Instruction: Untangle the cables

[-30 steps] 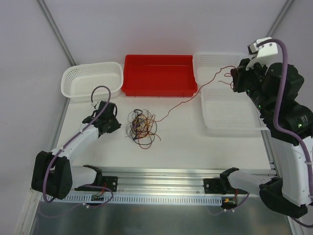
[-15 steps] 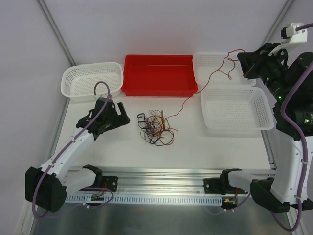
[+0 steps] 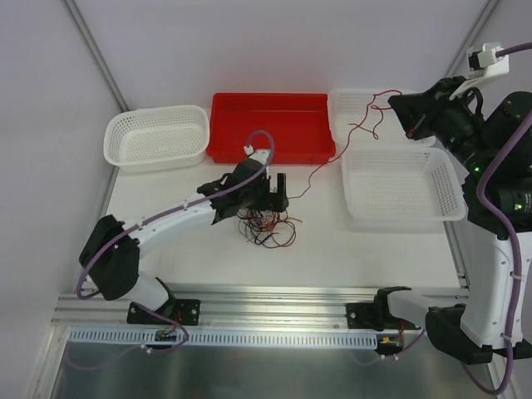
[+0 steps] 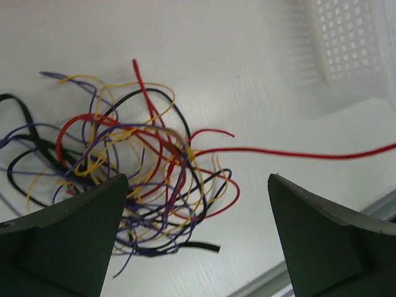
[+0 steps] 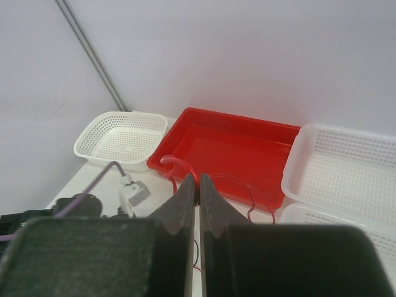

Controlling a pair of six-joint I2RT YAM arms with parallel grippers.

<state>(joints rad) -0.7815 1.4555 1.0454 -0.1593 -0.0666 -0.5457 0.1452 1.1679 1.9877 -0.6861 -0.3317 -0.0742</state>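
Two arms: each has its own job. One holds up a cable end and the other is down at the tangle.
Right pincer (image 5: 198, 184): pressed together on the red cable (image 4: 297, 154), which curls out from between the tips in the right wrist view. It is raised near the far right corner, above the far white basket (image 3: 366, 104).
Red cable: hangs from that grip, crosses in front of the corner of the red tray (image 3: 270, 125), and runs low over the table (image 3: 349, 249) into the tangle. It looks nearly taut close to the tangle and wavier higher up.
Tangle (image 3: 264, 226): red, black, purple and yellow loops lying on the table in front of the red tray, mostly heaped together.
Left pincer (image 4: 198, 185): fingers wide apart with nothing between them, set low over the tangle, its near edge between the fingers.
Why held so: lifting one end high and to the side probably singles out that strand. The open left fingers look ready to pin the heap so it does not drag along.
Step in hand: probably drawing the red cable free, with most of the job left.
Near white basket (image 3: 399, 187): empty, just in front of the far one, perhaps where freed strands go.
Left white basket (image 3: 156, 137): empty, well away from the action.
Risk: a snagged loop could lift the whole heap.
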